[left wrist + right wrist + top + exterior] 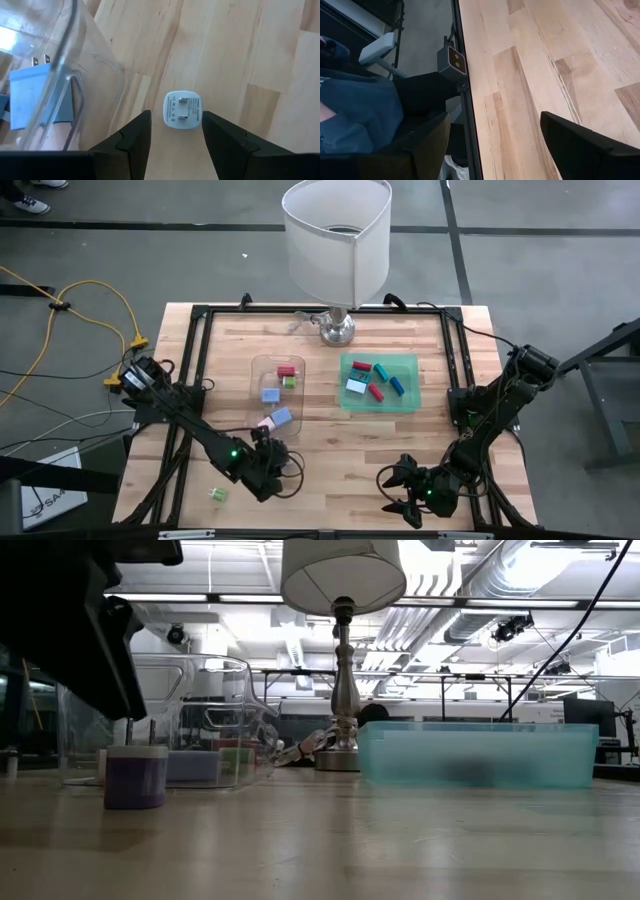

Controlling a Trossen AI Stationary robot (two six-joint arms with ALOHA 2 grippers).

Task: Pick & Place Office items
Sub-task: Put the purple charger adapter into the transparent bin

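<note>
the white-topped block (182, 110) between the left hand's (176, 134) spread fingers lies on the bare wood surface (240, 60), just outside the clear tray's (75, 70) wall, with nothing gripped yet. in the high view it sits at about 6 o'clock from that tray (262, 364), near the front edge of the surface. it looks like a small plug-style adapter with two metal prongs on its upper face, though the view is too close to be sure. judged from that, it is light, rigid, smooth plastic with rounded corners, so it may skid or twist if pinched off-centre. the best hold is probably across its two flat long sides, below the prongs, fingers square to it.

further out, other office items lie in the clear tray and in the green tray (412, 402) at 3 o'clock from it. one green piece (217, 494) lies at 7 o'clock.

the right hand (400, 492) waits at 5 o'clock on the surface, fingers wide apart, empty.
</note>
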